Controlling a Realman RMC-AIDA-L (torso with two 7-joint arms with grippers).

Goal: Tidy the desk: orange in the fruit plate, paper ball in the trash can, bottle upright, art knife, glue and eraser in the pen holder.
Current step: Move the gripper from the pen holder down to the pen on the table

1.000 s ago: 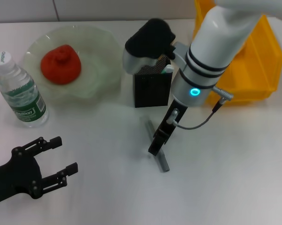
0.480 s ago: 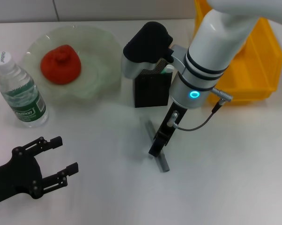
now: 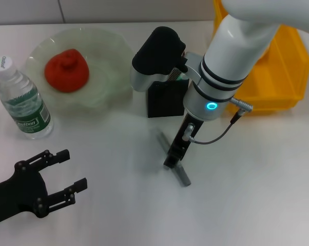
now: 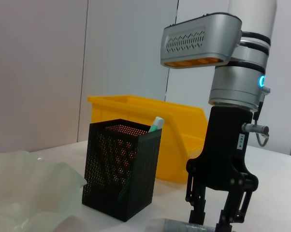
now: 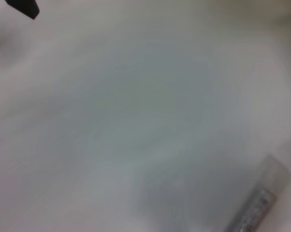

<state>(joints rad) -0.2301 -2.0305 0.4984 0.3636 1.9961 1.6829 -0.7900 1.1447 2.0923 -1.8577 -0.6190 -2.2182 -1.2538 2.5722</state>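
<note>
I work on a plain white desk [image 3: 118, 205], smooth and matte, and it fills nearly all of the head view. Along its far edge runs a pale grey wall [image 3: 118, 10], split by a dark upright seam [image 3: 59, 10] toward the far left corner. From the left wrist the same wall [image 4: 39, 72] rises in flat grey panels behind the desk's far edge. The right wrist shows mostly blurred pale desk surface [image 5: 111, 121].

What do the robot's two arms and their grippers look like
The right arm is glossy white with black bands, a glowing cyan ring, a silver wrist camera housing and a thin grey cable looping to its black right gripper. The left gripper is matte black throughout, with slim jaws of linked segments.
</note>
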